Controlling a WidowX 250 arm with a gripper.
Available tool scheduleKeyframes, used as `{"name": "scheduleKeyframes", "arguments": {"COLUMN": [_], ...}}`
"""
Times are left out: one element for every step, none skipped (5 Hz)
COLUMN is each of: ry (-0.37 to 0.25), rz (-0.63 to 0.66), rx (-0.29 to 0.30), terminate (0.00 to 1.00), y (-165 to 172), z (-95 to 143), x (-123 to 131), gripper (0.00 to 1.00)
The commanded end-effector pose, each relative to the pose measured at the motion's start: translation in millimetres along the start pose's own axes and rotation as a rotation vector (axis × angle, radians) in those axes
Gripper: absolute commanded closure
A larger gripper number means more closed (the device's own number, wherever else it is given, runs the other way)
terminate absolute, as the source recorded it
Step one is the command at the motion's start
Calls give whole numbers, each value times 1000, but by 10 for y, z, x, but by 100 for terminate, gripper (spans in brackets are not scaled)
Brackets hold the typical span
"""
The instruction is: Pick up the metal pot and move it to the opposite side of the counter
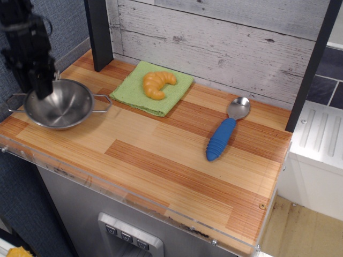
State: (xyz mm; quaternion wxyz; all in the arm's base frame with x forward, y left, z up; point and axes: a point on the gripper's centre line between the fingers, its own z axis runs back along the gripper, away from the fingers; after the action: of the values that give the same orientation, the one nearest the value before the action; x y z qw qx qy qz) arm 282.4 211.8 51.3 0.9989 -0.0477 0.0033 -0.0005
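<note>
The metal pot (58,104) sits flat on the counter (161,160) at its far left end, close to the front-left corner. Its bowl faces up and appears empty. One wire loop handle points left toward the counter edge, the other points right toward the green cloth (153,87), stopping just short of the cloth's near corner.

The gripper (40,85) hangs over the pot's back-left rim, its black body rising out of the top-left of the view. Its lower end overlaps the rim from this angle. The image is blurred there, and I cannot tell whether the fingers are closed on the rim or parted from it, nor whether they touch the metal at all.

The green cloth lies flat against the back of the counter, just right of a dark upright post (99,32). An orange croissant (157,84) rests on the middle of the cloth, curved ends pointing right and down.

A spoon with a blue ribbed handle (225,134) lies on the right half of the counter, well apart from the pot. Its metal bowl points toward the back wall and its handle runs toward the front edge.

The clear plastic rim runs along the front edge of the counter above the grey cabinet front (107,214). Behind the counter stands a whitewashed plank wall (225,43).
</note>
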Motion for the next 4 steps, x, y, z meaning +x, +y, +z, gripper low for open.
{"name": "scheduleKeyframes", "arguments": {"ry": [-216,-221,-169,-145], "rz": [-219,-233,-185,-127], "rx": [-77,3,38,114], "terminate": [0,0,0,0], "y": [-452,-842,-1188,-1421], "z": [632,731,677,550], "x": [72,40,15,61], "gripper": [0,0,0,0]}}
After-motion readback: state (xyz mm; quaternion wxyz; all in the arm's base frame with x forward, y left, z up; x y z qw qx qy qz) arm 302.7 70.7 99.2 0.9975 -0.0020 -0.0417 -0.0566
